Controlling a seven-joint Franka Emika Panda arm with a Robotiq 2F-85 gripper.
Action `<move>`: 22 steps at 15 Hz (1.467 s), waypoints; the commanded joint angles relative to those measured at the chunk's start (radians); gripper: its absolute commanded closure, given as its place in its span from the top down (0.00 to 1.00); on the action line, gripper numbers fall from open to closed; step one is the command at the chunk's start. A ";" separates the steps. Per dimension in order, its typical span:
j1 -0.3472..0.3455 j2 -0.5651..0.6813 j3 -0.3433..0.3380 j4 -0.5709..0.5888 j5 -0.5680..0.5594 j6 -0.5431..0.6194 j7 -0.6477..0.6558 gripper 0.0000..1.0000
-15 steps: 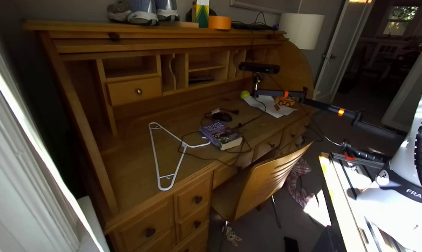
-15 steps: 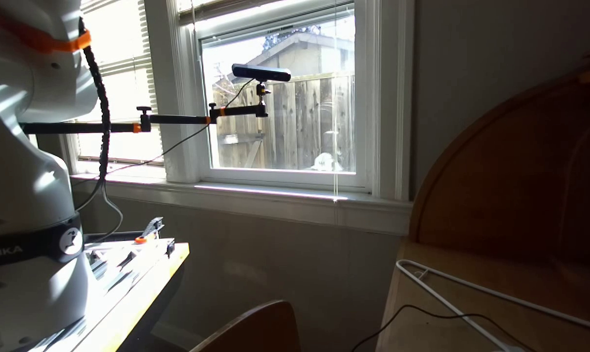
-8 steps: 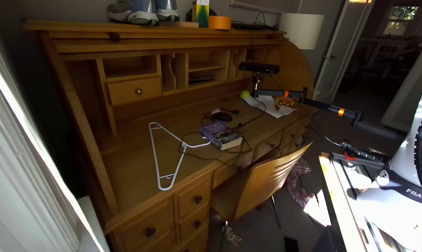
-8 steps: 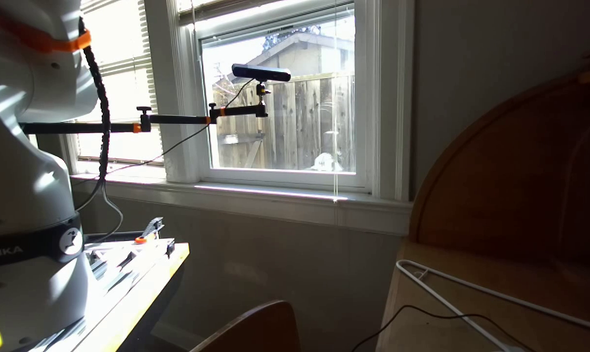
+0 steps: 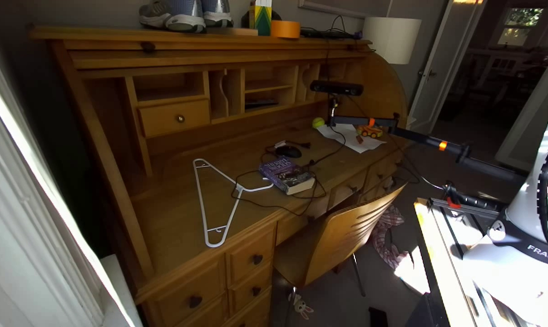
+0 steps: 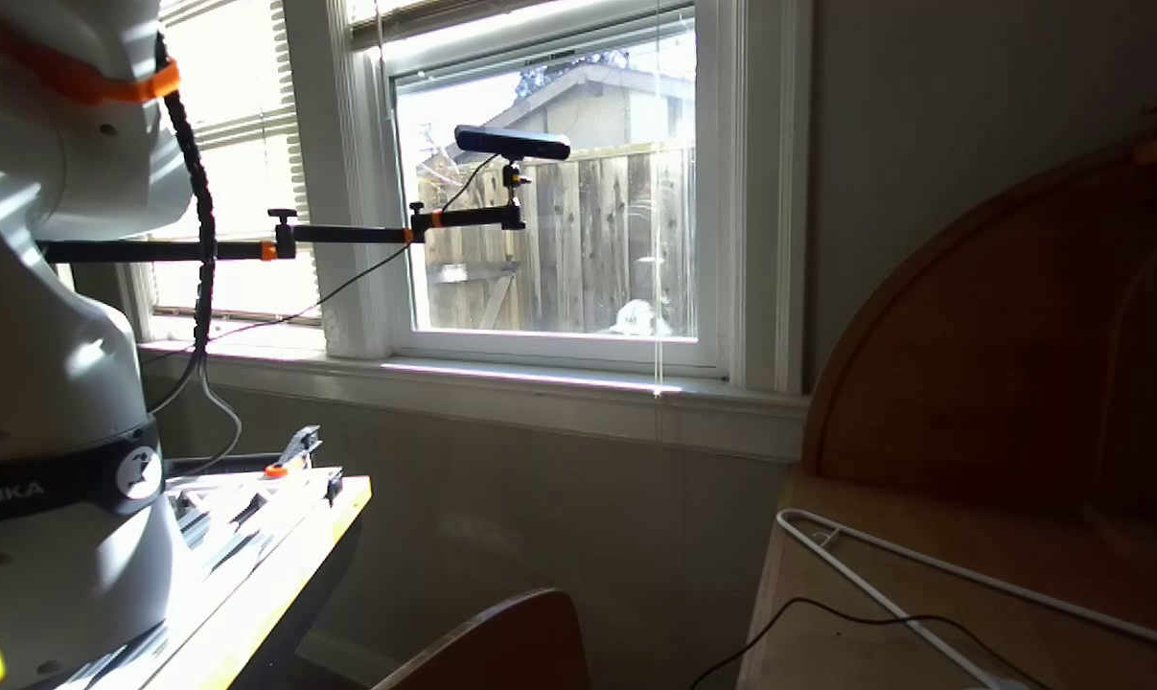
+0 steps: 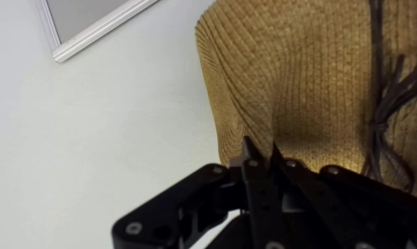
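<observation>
You have the black two-fingered tool [image 7: 261, 150] clamped on a fold of the golden-brown ribbed-knit cloth [image 7: 319, 86], which spreads beyond it and rightward in the wrist view, its ridge running up-left from your grip.

In an exterior view, a wooden roll-top desk [image 5: 169, 213] bears a white clothes hanger [image 5: 200, 200], lying flat with its hook beside a purple-covered book [image 5: 285, 175]. A dark cable [image 5: 264, 205] loops about both. Farther back sits a black mouse [image 5: 288, 151]; toward the lamp end, a yellow-green ball [image 5: 318, 122] rests by white paper [image 5: 342, 138], near an orange toy vehicle [image 5: 369, 131]. Along the desk's top stand shoes [image 5: 186, 20], a yellow-and-green box [image 5: 262, 18] and an orange roll [image 5: 285, 29], with a white lampshade [image 5: 393, 41] at the far end. A wooden chair [image 5: 342, 238] shows in both exterior views. Through a window [image 6: 549, 297] in an exterior view, a wooden fence [image 6: 583, 230] is visible. The wrist view catches the corner of a white frame [image 7: 101, 29].
</observation>
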 commanded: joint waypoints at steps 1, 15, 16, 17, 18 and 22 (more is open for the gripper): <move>-0.007 0.012 -0.013 0.012 0.008 0.010 -0.011 0.02; 0.001 0.040 -0.044 0.021 -0.013 -0.003 0.009 0.55; 0.002 0.040 -0.046 0.021 -0.014 -0.003 0.012 0.62; 0.004 0.035 -0.047 0.017 -0.016 0.003 0.016 0.70; 0.009 0.026 -0.051 0.006 -0.020 0.007 0.026 0.77; 0.028 0.004 -0.060 0.010 -0.027 -0.025 0.042 1.00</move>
